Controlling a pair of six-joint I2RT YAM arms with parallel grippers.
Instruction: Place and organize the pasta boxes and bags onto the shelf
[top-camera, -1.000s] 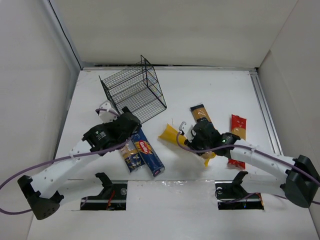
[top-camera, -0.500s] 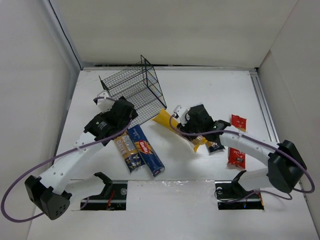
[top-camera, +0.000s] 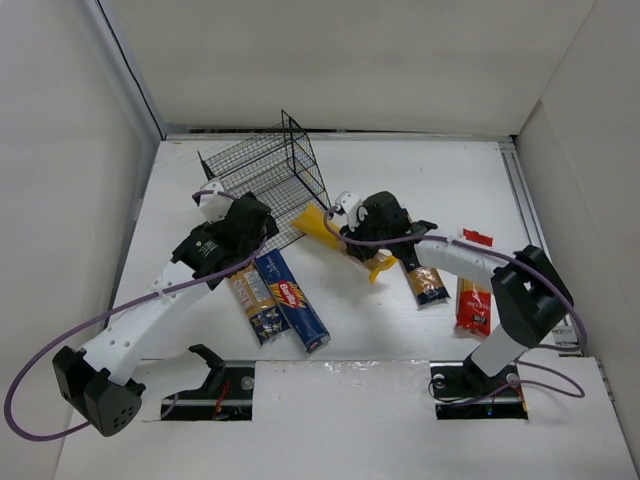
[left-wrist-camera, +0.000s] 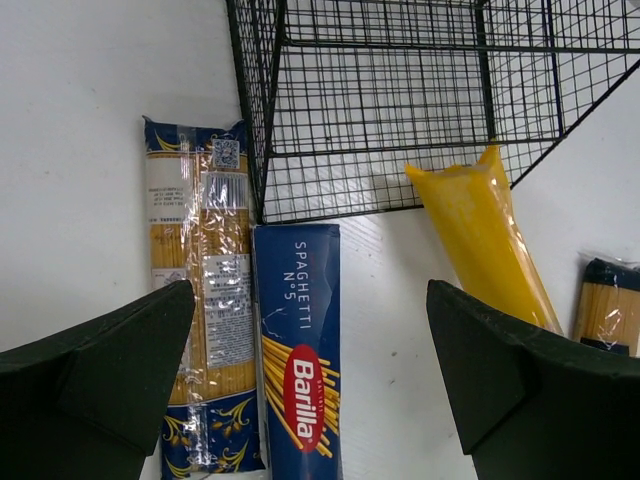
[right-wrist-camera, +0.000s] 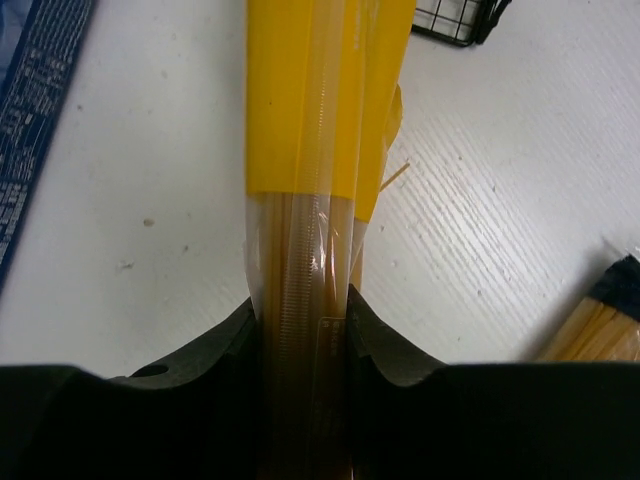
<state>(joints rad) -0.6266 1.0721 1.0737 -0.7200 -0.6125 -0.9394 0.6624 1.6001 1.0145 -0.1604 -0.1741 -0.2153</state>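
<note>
Trouble comes if my right gripper (right-wrist-camera: 300, 322), clamped on the yellow spaghetti bag (top-camera: 320, 226) mid-frame, jams its floppy tip against the wire shelf (top-camera: 262, 168) edge; my left gripper (left-wrist-camera: 308, 300) gapes empty.

Five pasta packs (top-camera: 297, 303), one wire shelf (top-camera: 265, 175)

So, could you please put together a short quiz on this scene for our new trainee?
1. True or false: the right gripper is shut on the yellow spaghetti bag.
2. What lies right beside the blue Barilla spaghetti box? A) a tin can B) a clear spaghetti bag with blue ends C) a cereal box
3. Fill in: the jaws of the left gripper stand ____.
Key: 1 true; 2 B; 3 open.
</note>
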